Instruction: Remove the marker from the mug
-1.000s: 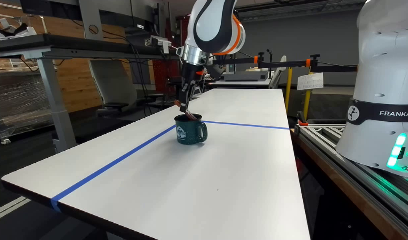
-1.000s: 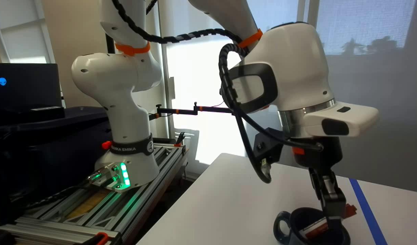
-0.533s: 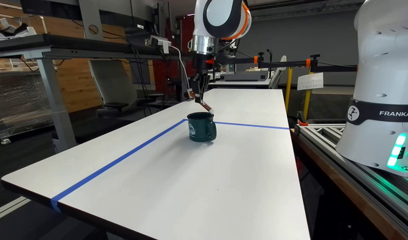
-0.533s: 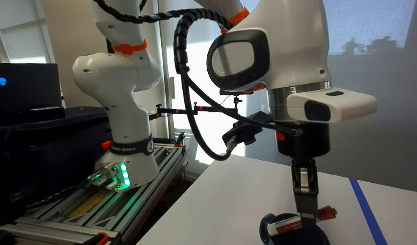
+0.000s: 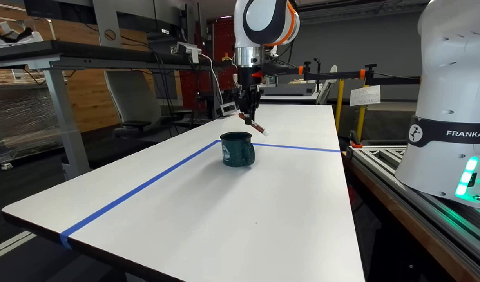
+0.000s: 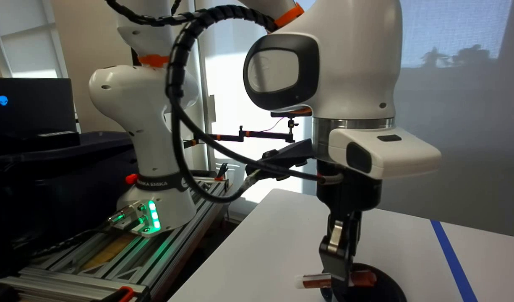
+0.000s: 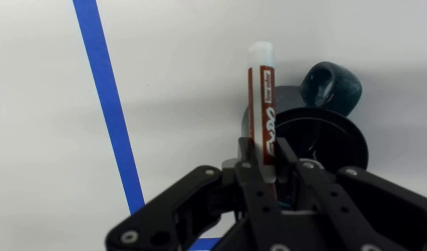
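The marker (image 5: 259,127) is reddish-brown and white with a pale end. My gripper (image 5: 249,120) is shut on its middle and holds it tilted, above and behind the mug (image 5: 236,150) in an exterior view. The dark green mug stands upright on the table. In an exterior view the marker (image 6: 317,280) lies across the fingertips (image 6: 340,283), with part of the mug (image 6: 380,285) behind them. In the wrist view the marker (image 7: 262,94) points up between the fingers (image 7: 264,150), beside the mug's dark opening (image 7: 328,139); its rear end is partly hidden by the fingers.
The white table (image 5: 224,219) carries blue tape lines (image 5: 145,184). The robot base (image 5: 451,156) stands on a metal rail frame beside the table. A desk (image 5: 106,56) and a chair (image 5: 134,98) stand past the table's far edge.
A second ago the marker's lower end was inside the mug. My gripper has lifted it out and moved it right in an exterior view. The mug shifted slightly the same way, then stayed still.
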You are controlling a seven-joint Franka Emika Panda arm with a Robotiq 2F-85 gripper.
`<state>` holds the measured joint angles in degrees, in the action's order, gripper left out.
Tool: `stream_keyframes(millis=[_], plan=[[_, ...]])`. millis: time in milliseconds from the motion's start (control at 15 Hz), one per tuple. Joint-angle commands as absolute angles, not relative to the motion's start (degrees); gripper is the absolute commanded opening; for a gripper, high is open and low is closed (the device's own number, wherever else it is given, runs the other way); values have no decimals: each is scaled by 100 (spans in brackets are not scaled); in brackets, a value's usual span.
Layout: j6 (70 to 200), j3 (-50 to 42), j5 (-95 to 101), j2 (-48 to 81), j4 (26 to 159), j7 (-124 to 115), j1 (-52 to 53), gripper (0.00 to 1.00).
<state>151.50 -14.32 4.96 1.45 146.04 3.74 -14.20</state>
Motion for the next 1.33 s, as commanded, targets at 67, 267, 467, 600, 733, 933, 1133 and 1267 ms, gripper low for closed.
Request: stream_keyframes(millis=[67,267,467,600,733,933,1133,1267], plan=[[14859,-1606,791,-63,14799,-132,-1549,5],[14990,-1708,683,78,14933,-234,-1636,5],[15298,-1726,549,362,14958,-200,-1669,5],[15505,-1705,474,585,14933,-119,-1661,5],[15727,-1711,529,813,14896,-222,-1633,5],[16078,-1712,500,1158,14844,-269,-1599,5],[16467,-1750,533,1445,14796,-365,-1525,5],[16774,-1821,596,1623,14769,-427,-1446,5]])
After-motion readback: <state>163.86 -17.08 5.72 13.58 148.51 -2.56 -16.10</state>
